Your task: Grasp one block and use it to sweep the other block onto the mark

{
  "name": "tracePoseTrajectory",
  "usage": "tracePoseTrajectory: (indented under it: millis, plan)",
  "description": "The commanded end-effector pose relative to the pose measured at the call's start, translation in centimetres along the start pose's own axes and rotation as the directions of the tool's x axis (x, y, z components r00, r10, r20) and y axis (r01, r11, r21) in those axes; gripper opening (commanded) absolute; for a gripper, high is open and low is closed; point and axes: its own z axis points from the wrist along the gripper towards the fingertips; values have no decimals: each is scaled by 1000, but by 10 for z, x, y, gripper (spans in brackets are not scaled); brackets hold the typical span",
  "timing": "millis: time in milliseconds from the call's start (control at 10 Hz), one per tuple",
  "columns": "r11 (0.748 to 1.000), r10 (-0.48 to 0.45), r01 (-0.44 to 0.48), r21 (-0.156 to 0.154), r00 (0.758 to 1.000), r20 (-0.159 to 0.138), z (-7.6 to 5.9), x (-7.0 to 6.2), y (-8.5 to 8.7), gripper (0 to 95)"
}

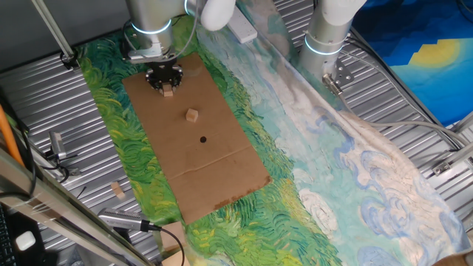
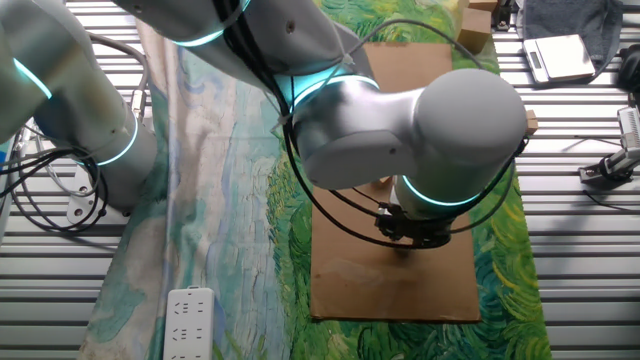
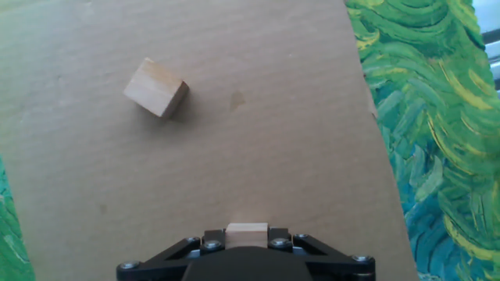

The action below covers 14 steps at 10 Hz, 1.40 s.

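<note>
In one fixed view, the black two-finger gripper (image 1: 165, 81) is hanging at the upper left of the frame, over the far end of a flat brown cardboard sheet (image 1: 222, 174) that is lying on a green, blue and white painted cloth (image 1: 332, 185) covering the ribbed metal desk (image 1: 44, 96). Its fingers are sitting closed on a small pale wooden cube (image 1: 168, 91), which is sticking out just below the fingertips. The hand view is showing the same thing from above: the held wooden cube (image 3: 247, 231) is sitting at the bottom centre of the frame, pinched between the two black finger mounts.

A second small pale wooden cube (image 1: 192, 115) is resting loose on the cardboard, down and to the right of the gripper and apart from it. In the hand view this loose cube (image 3: 155, 87) is lying in the upper left, turned at an angle to the held one.

The tiny round black dot (image 1: 203, 139) is sitting on the cardboard just below and slightly right of the loose cube, near it but not touching, so gripper, loose cube and dot are lying roughly along one slanting line.

In the other fixed view, the grey arm is filling the middle of the frame and hiding both cubes and the dot; only the gripper (image 2: 408, 240) is peeking out beneath it.

A third pale wooden block (image 1: 117, 191) is lying off the cardboard on the ribbed metal desk at the lower left.
</note>
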Motion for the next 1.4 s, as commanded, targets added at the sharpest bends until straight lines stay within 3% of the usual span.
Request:
tracePoseTrajectory:
  millis: [100, 400, 900, 1400]
  plan:
    - [999, -35, 35, 33, 999, -21, 1, 1, 0, 0]
    - [997, -66, 66, 36, 998, -16, 1, 1, 0, 0]
    - [983, -182, 181, 29, 983, 12, 1, 1, 0, 0]
    - [972, -235, 235, 12, 971, 39, 1, 1, 0, 0]
